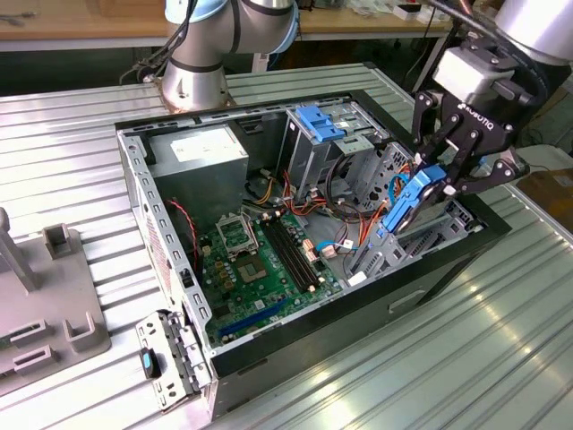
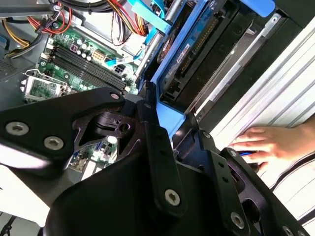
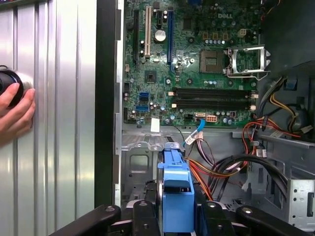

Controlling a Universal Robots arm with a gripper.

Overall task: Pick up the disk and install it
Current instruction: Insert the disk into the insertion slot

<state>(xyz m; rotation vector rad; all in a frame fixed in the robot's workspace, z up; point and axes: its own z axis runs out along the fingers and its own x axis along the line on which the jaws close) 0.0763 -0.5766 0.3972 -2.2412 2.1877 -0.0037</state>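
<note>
While the computer case (image 1: 134, 179) lies open on its side on the ribbed metal table (image 1: 72, 134), the hand (image 1: 436, 181) sits at the exterior view's right, just above the case's front end, and it's clenched on the disk (image 1: 403, 208). So the disk is up off the table, gripped by its upper end and tilted steeply. Its blue rail faces the camera and its lower end dips toward the metal bays inside the case, by the bundle of red and orange cables (image 1: 345, 193). I can't tell whether it's touching the bay or just hanging over it.

The green motherboard (image 1: 260, 269) fills the middle of the case, and the tall drive cage with the blue bracket (image 1: 318, 121) is behind it, toward the upper middle of the frame. The arm's base (image 1: 192, 81) stands on the table at the top, left of centre. A grey fixture (image 1: 45, 305) sits at the exterior view's left, well apart from the case.

In both wrist views you can see the black fingers (image 3: 140, 211) pinching the blue carrier from either side. A person's fingers (image 2: 268, 142) rest on the table just outside the case wall, and in the first wrist view they're on a dark round thing (image 3: 7, 86).
</note>
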